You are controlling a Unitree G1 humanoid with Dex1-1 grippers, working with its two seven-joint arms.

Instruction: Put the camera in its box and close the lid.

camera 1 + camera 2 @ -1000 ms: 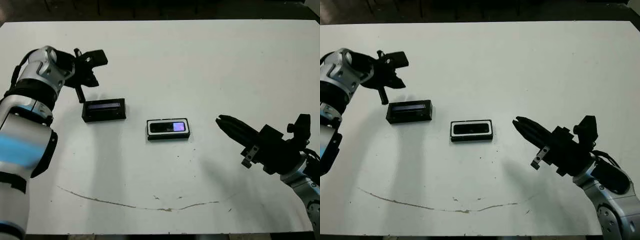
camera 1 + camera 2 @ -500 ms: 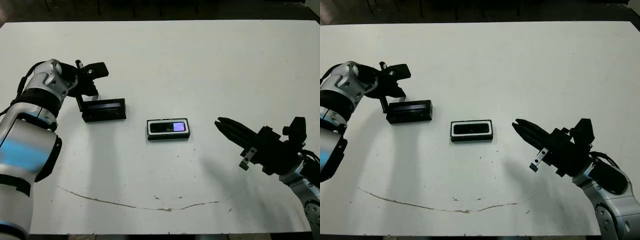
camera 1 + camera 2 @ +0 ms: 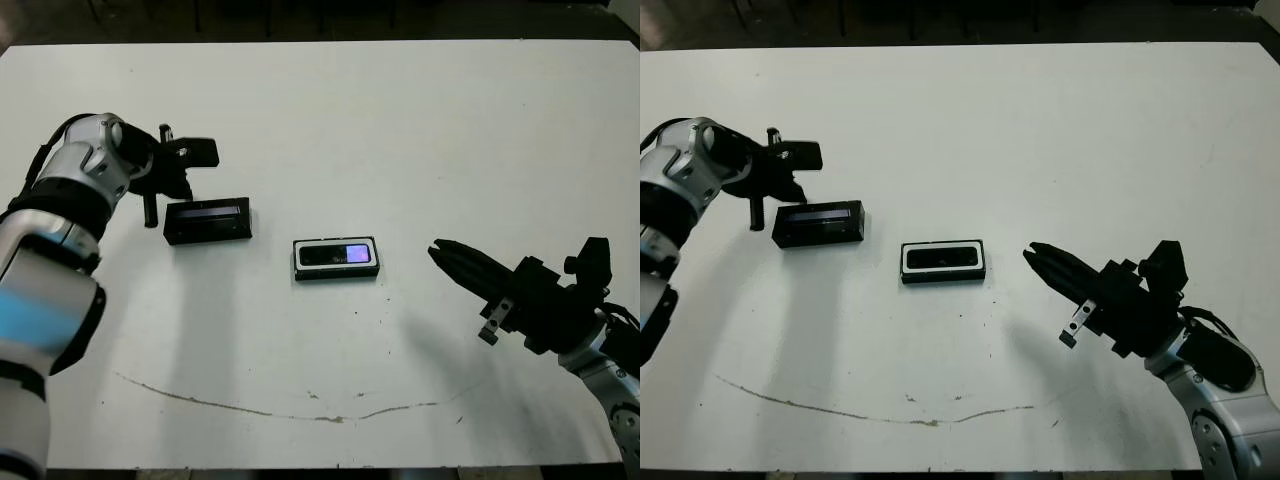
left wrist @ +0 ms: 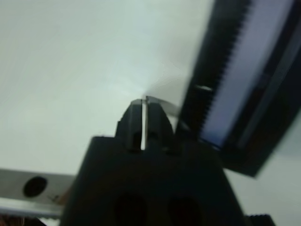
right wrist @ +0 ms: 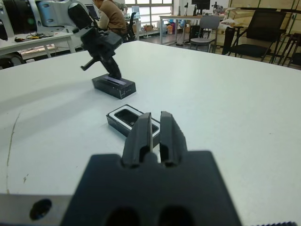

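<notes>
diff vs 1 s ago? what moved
The left gripper came down from above the table to the left end of the lid, fingers closed, nothing held. The right gripper barely shifted and holds nothing. Lid, box and the camera inside it are where they were.

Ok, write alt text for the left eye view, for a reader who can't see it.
On a white table, the camera lies inside its open box at centre, with the lid resting separately to its left. The left hand is at the lid's far-left end; the right hand, shut, points toward the box from the right.
</notes>
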